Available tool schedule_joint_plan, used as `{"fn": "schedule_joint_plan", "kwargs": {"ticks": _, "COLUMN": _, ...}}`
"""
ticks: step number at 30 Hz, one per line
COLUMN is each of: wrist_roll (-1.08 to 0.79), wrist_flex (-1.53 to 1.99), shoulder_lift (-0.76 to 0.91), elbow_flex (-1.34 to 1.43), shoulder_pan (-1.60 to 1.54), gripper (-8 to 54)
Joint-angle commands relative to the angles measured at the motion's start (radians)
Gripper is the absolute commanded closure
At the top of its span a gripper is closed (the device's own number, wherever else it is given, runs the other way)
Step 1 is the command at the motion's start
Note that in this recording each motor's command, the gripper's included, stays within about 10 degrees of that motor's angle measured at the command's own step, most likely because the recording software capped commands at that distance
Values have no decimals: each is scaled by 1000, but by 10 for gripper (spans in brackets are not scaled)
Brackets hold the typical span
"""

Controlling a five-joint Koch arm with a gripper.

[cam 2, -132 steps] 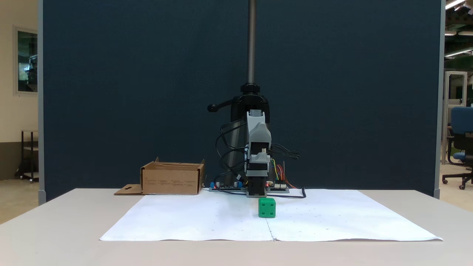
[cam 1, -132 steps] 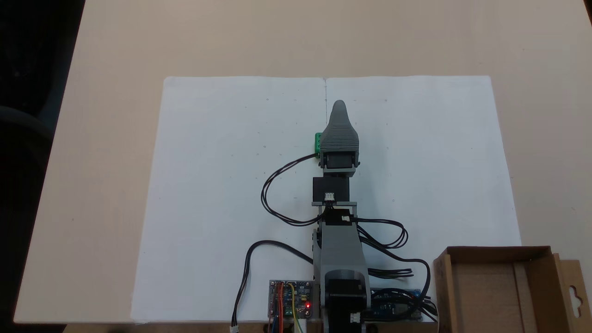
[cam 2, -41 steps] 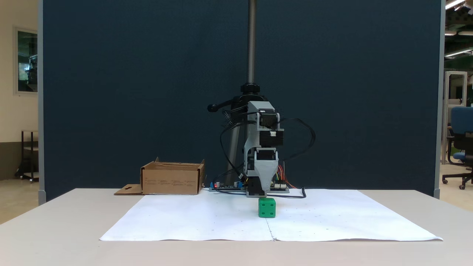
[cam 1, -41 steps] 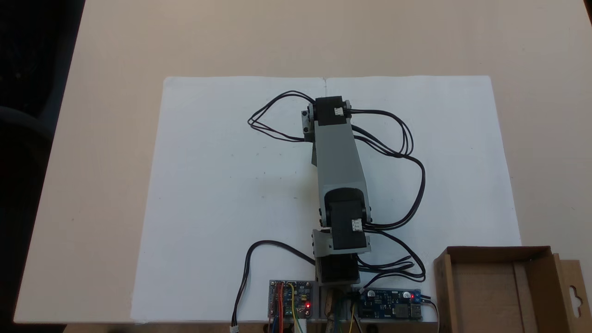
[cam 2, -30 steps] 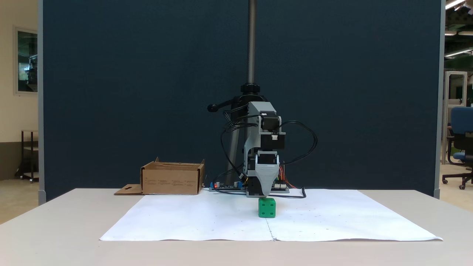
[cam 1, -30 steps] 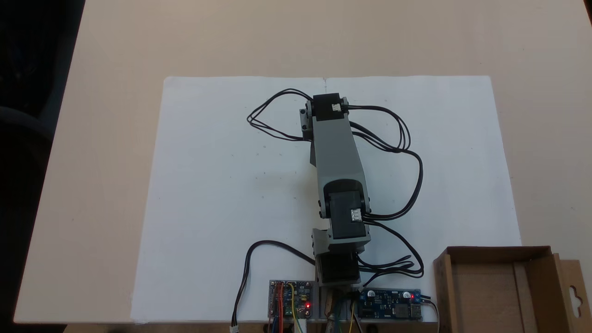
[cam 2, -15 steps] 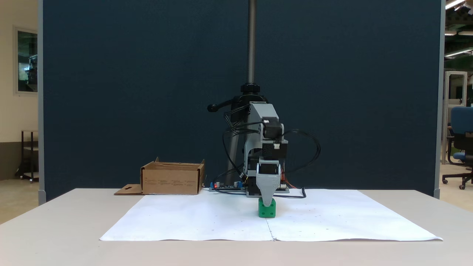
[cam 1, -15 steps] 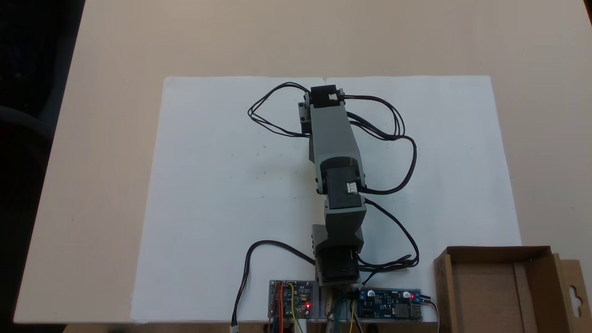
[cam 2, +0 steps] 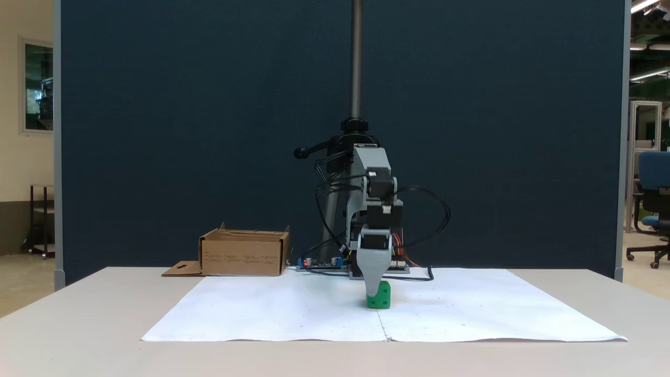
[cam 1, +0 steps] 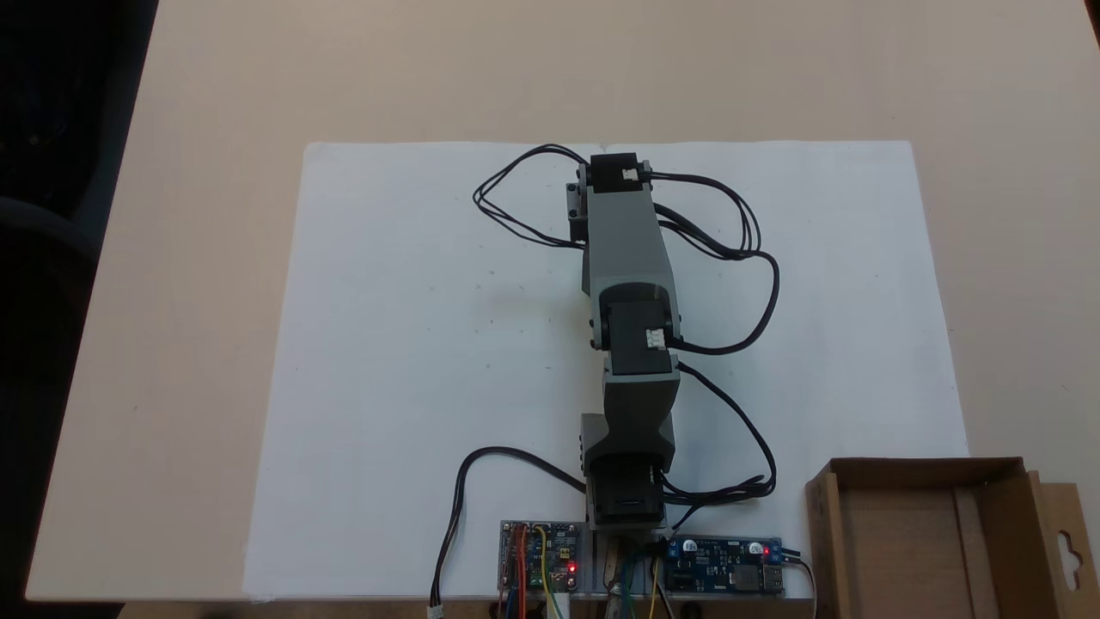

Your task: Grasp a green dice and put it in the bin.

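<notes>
Lowered since before, jaws now hide part of green dice (cam 2: 383, 296).

One green dice (cam 2: 383, 299); one bin (cam 1: 932, 533); two circuit boards (cam 1: 540, 554); one paper sheet (cam 1: 412, 344).

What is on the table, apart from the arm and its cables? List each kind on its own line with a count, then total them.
green dice: 1
cardboard box: 1
white paper sheet: 1
circuit boards: 2
Total: 5
</notes>
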Motion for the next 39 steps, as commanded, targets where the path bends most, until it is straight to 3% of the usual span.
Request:
{"fn": "schedule_joint_plan", "kwargs": {"ticks": 1, "wrist_roll": 54, "wrist_flex": -6, "shoulder_lift": 8, "elbow_flex": -57, "shoulder_pan": -9, "gripper": 18}}
{"fn": "schedule_joint_plan", "kwargs": {"ticks": 39, "wrist_roll": 49, "wrist_flex": -6, "shoulder_lift": -87, "elbow_flex": -74, "shoulder_pan": -46, "gripper": 40}}
